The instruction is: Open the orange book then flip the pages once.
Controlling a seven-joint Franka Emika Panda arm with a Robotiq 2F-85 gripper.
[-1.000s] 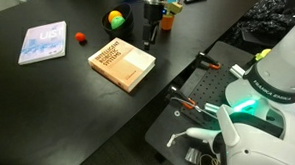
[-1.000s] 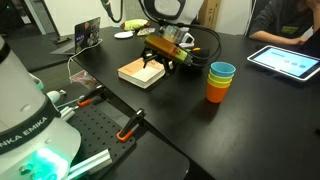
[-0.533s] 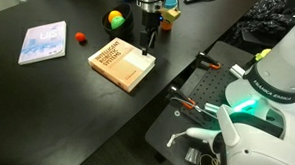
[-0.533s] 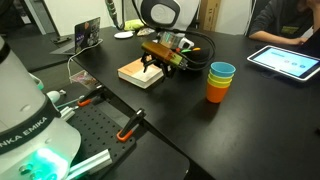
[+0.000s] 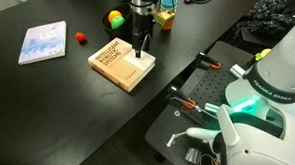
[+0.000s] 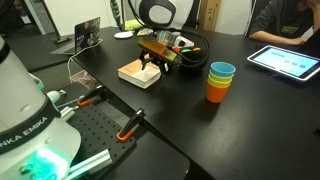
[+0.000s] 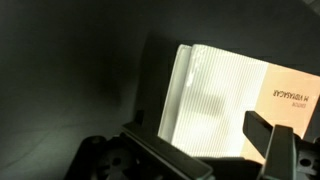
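Open and empty, the claw [image 5: 140, 55] hovers over the orange book [image 5: 116, 65]; catching its edge badly could shove it across the desk [image 5: 46, 108].

Thick tan-orange book [image 7: 235, 95] cut off by wrist view's right edge; cover lettering [image 7: 292, 96] upside down, readable. Hand [image 7: 200, 138] partly cropped by bottom edge.
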